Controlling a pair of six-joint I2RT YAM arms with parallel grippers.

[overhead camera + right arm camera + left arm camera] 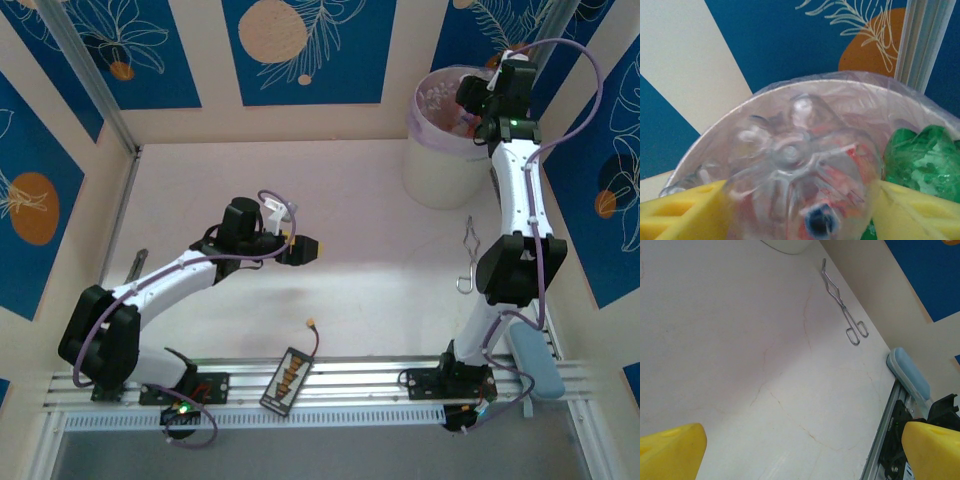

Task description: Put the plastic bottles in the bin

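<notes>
1. Clear plastic comes first: a bottle [800,165] with a red label, its moulded base facing the right wrist camera, sits between the two yellow fingers [685,212] of the right jaws. It is above the mouth of the bin [440,175].
2. The right jaws stand apart at roughly the width of that bottle. Whether they press on it or only flank it, I cannot tell.
3. The left jaws are spread as wide as they go and hold nothing. They hang over the pale tabletop [350,200], well apart from the bin.
4. The bin is a large white bucket with a thin translucent liner folded over its rim, standing in the far right corner of the tabletop. A green bottle [922,157] lies inside it, just beside the clear one.
5. The step in hand looks like the drop.
   - To do it well, keep the bottle over the middle of the opening and inside the rim.
   - Open the jaws fully so neither finger drags the bottle.
   - Then lift straight up before pulling back, so the liner is not snagged.
6. Counted:
   - two arms
   - one bin
   - three bottles I can make out, two clear and one green
   - one pair of metal tongs [842,304] lying flat near the right arm
   - one pale blue pad [910,372] at the near right edge
</notes>
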